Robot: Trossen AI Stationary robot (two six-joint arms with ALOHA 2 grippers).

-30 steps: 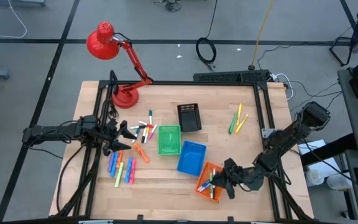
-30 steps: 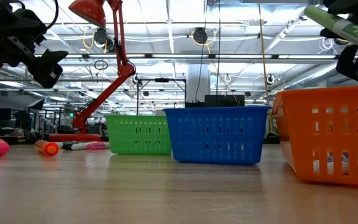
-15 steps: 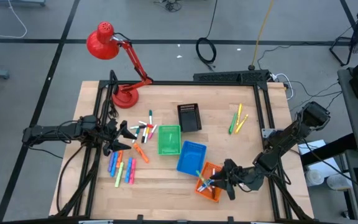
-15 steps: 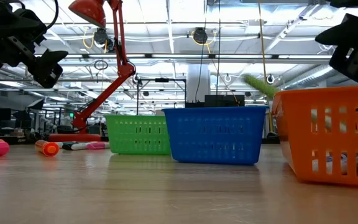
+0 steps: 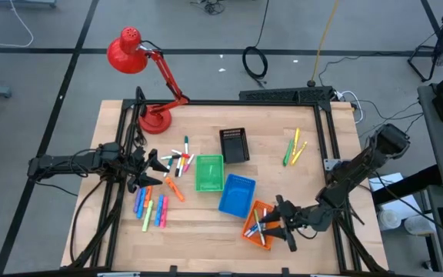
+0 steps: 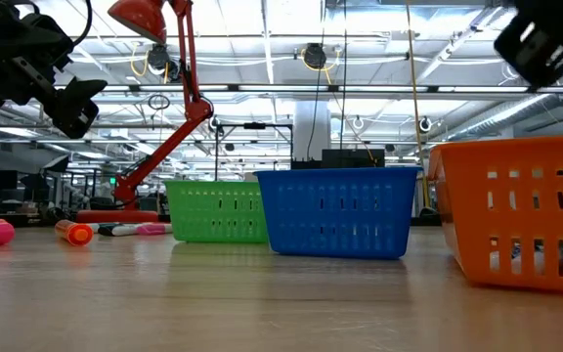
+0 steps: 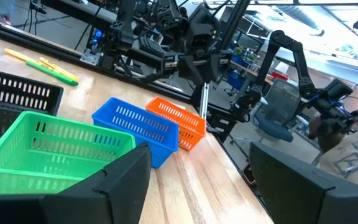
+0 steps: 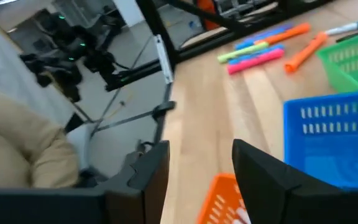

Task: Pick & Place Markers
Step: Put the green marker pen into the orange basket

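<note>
- Right gripper (image 5: pixel 266 228) had carried a green marker over the orange mesh basket (image 5: pixel 249 225) a second earlier; it let go, and its fingers were now spread and empty above the basket.
- The marker went into the basket. High view showed a few markers lying inside it (image 5: pixel 260 230); I could not tell which one had just landed.
- So one more marker was placed. Plenty were left: a mixed-colour cluster of markers (image 5: pixel 177 163) near the green mesh basket (image 5: pixel 209 172), a row of blue, pink and green markers (image 5: pixel 151 209) at the counter's left edge, and three yellow-green markers (image 5: pixel 294 148) far right.
- Left gripper (image 5: pixel 154 171) had not moved; it hung over the left-hand cluster with fingers spread, holding nothing.
- Hard to read: low view cut the right gripper off at the frame's top corner, and the basket wall hid most of the contents.
- Right wrist view showed only a corner of the orange basket, with part of a white marker inside.
- Blue mesh basket (image 5: pixel 236 195) and black mesh basket (image 5: pixel 234 145): contents unclear.
</note>
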